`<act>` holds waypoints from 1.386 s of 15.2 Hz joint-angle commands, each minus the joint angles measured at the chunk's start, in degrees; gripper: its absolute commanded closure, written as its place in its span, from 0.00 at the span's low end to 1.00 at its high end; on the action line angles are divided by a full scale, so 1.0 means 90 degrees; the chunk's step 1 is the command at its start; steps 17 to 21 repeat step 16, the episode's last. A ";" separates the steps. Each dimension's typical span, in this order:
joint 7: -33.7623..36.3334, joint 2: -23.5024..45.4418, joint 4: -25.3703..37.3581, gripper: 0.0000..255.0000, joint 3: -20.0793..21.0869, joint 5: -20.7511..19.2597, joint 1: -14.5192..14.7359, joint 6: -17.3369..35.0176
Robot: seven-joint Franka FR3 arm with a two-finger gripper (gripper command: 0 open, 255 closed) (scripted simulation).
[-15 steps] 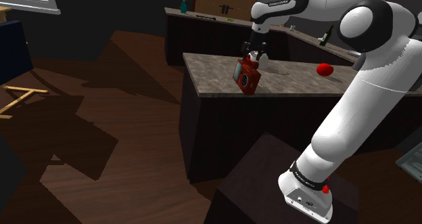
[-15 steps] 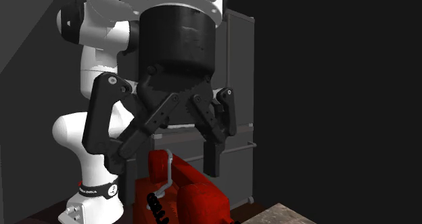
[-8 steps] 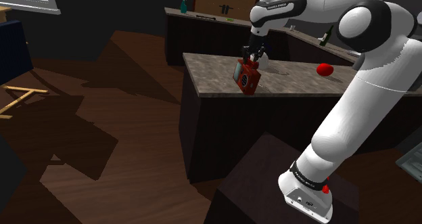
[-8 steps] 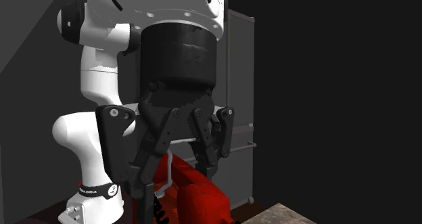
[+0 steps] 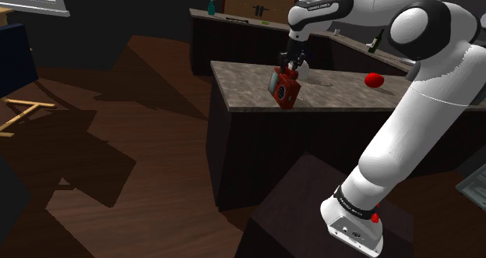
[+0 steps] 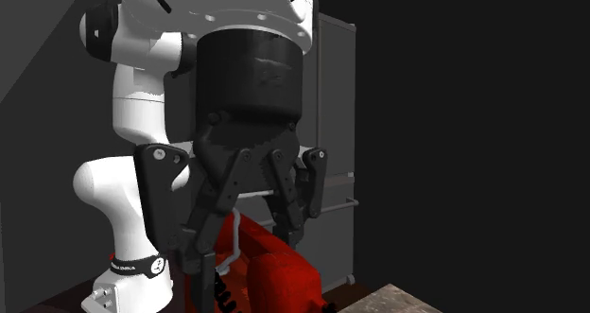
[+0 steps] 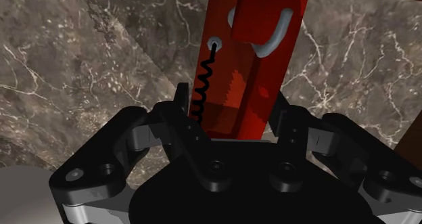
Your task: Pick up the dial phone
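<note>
The dial phone [image 5: 283, 88] is a red box with a pale face, standing tilted on the brown marbled counter [image 5: 343, 93] near its front edge. My black gripper [image 5: 293, 67] comes down onto its upper end and is shut on it. Seen close in the second exterior view, the gripper [image 6: 244, 245] has both fingers pressed against the red phone [image 6: 276, 275]. In the wrist view the gripper [image 7: 233, 121] clasps the phone [image 7: 251, 60] between its fingers, and a black coiled cord [image 7: 201, 84] runs down the phone's side.
A small red object [image 5: 375, 79] lies further along the counter toward the shoulder view's right. A second counter behind carries a teal bottle [image 5: 211, 5]. Dark wood floor [image 5: 132, 163] spreads to the left, and my stand [image 5: 311, 217] is in front of the counter.
A second ago the fingers stood wide apart above the phone; they have come down and shut on it. Since half a second ago nothing else has visibly moved.
</note>
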 commanded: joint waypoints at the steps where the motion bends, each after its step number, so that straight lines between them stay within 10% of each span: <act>1: -0.0003 -0.0019 0.0109 1.00 0.0001 -0.0004 0.0002 -0.0123; 21: -0.0046 -0.0027 0.1226 1.00 -0.0002 0.0003 -0.0001 -0.1247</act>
